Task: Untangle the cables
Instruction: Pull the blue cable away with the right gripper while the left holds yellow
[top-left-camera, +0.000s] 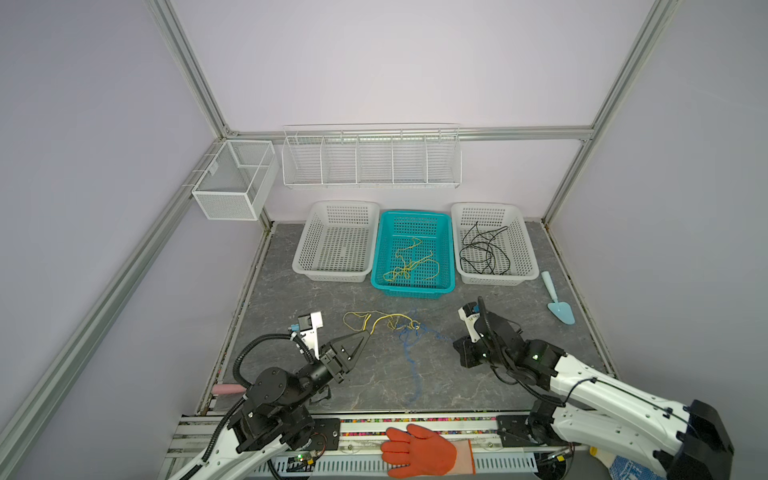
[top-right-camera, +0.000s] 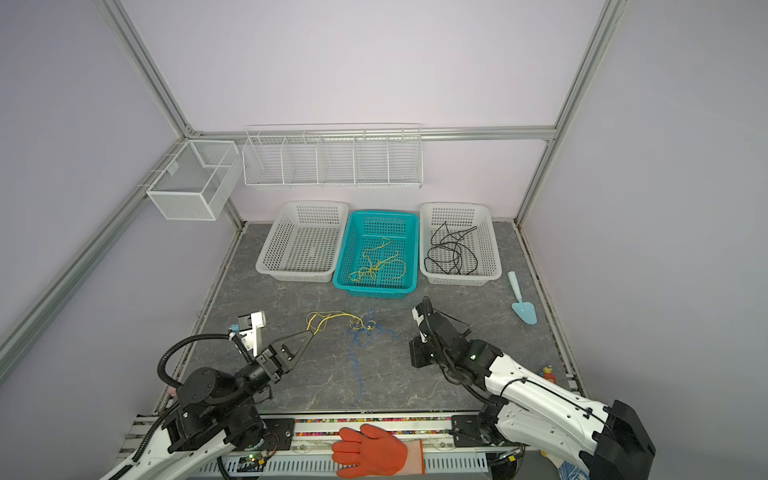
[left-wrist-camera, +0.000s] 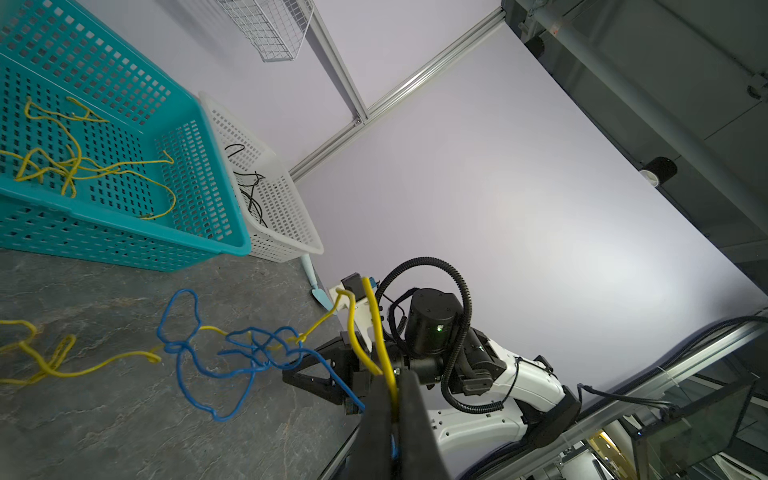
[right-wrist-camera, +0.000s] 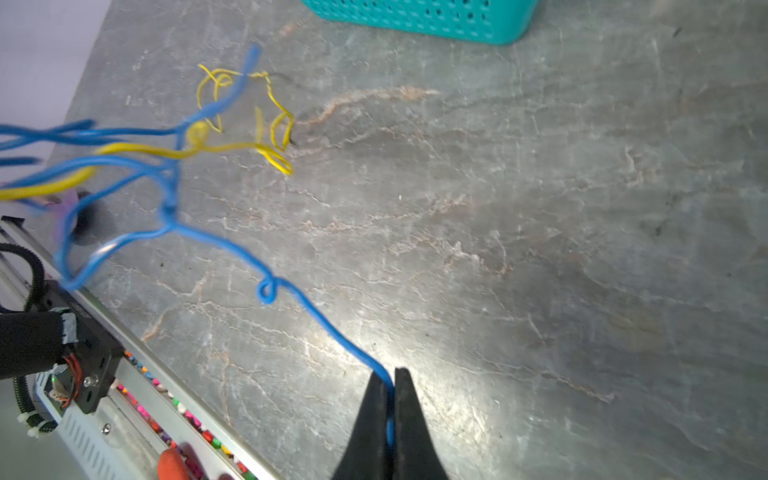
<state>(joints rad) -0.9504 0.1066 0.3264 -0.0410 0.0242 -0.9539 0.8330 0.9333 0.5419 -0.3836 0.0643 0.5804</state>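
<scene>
A tangle of yellow and blue cables (top-left-camera: 411, 326) (top-right-camera: 365, 326) lies mid-table, knotted together (left-wrist-camera: 266, 345). My left gripper (top-left-camera: 365, 332) (left-wrist-camera: 392, 382) is shut on a yellow cable (left-wrist-camera: 376, 316) at the tangle's left end; a bit of blue also shows between its fingers. My right gripper (top-left-camera: 456, 344) (right-wrist-camera: 392, 374) is shut on the blue cable (right-wrist-camera: 316, 311) at the right end. More of the blue cable (top-left-camera: 411, 365) trails toward the table's front. Another yellow cable (top-left-camera: 409, 266) lies in the teal basket (top-left-camera: 444, 249). A black cable (top-left-camera: 484, 253) lies in the right white basket (top-left-camera: 523, 245).
A white basket (top-left-camera: 307, 245) with nothing in it stands left of the teal one. A light blue trowel (top-left-camera: 559, 307) lies at the right edge. An orange glove (top-left-camera: 419, 451) rests on the front rail. A wire rack (top-left-camera: 370, 160) hangs on the back wall and a mesh box (top-left-camera: 235, 178) on the left wall.
</scene>
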